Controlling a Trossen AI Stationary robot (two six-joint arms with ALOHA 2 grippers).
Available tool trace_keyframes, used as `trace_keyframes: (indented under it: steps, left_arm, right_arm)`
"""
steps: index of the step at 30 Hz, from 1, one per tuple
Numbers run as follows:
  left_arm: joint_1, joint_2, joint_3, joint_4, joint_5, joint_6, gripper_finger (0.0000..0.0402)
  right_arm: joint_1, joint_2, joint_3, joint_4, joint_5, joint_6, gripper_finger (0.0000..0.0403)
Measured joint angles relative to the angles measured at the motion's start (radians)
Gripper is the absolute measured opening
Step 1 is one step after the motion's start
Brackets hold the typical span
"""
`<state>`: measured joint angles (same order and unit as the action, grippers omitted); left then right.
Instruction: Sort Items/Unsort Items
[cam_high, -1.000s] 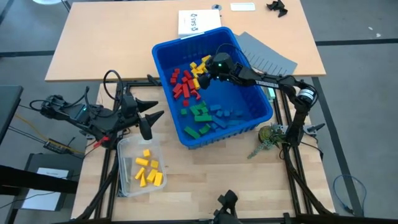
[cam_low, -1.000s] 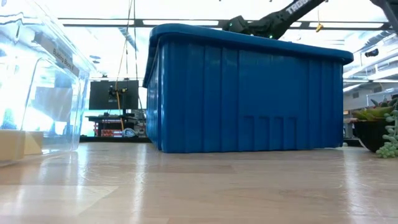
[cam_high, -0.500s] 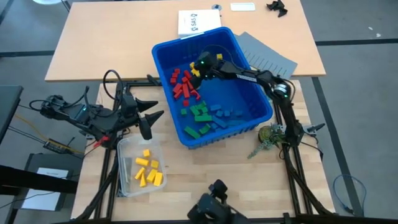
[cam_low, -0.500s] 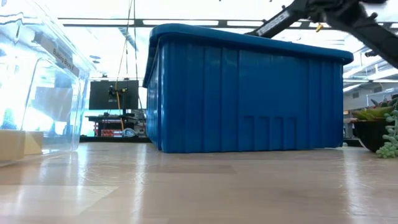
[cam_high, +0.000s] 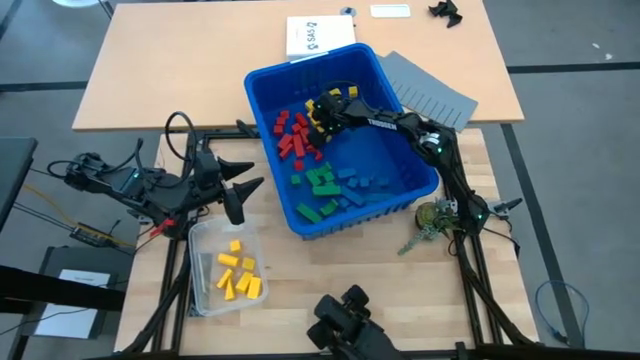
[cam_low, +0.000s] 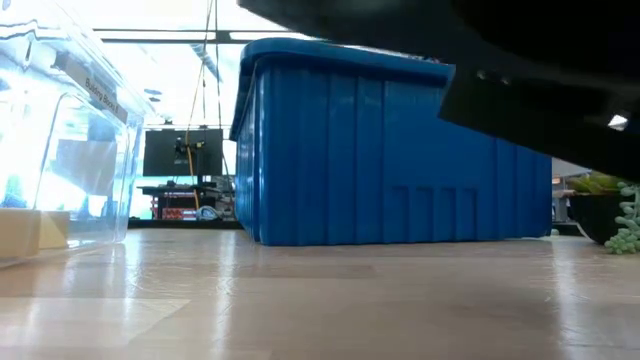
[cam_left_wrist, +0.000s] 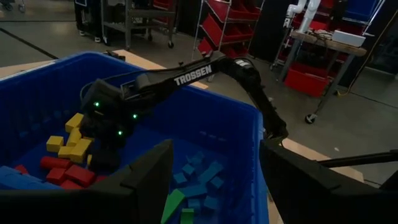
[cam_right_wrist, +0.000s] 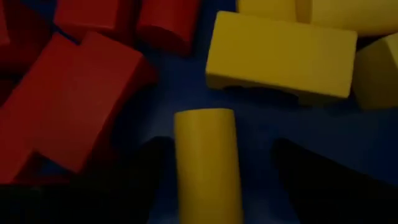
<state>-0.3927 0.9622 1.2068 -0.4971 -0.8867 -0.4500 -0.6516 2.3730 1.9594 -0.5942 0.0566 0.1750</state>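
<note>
The right jaws (cam_high: 322, 117) are lowered into the blue bin (cam_high: 400, 185) and spread wide, grasping nothing. A yellow cylinder (cam_right_wrist: 207, 163) is seen lying between them, with red blocks (cam_right_wrist: 74, 99) just beside and yellow blocks (cam_right_wrist: 281, 55) ahead. The left jaws (cam_high: 243, 187) are held released beside the bin, above the bench (cam_high: 330, 270).

Overhead: bright, even light; soft shadows on the desk (cam_high: 330, 270).
Low view: glaring backlight; a blurred dark shape covers the upper right.
Right wrist: dim, shadowed; yellow cylinder (cam_right_wrist: 207, 163) soft-edged.
</note>
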Motion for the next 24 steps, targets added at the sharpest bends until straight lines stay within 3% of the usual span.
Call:
trace_keyframes:
  steps: [5, 13, 24]
  left_arm:
    - [0.0, 0.0, 0.0, 0.008, 0.0, 0.0, 0.0248]
    - [0.0, 0.0, 0.0, 0.007, 0.0, 0.0, 0.0248]
    - [0.0, 0.0, 0.0, 0.009, 0.0, 0.0, 0.0248]
  right_arm:
    - [-0.011, -0.001, 0.0, -0.026, 0.0, -0.033, 0.0281]
    - [-0.006, -0.005, 0.0, -0.049, 0.003, -0.15, 0.0124]
    - [0.072, -0.156, -0.005, -0.103, 0.003, -0.232, 0.0123]
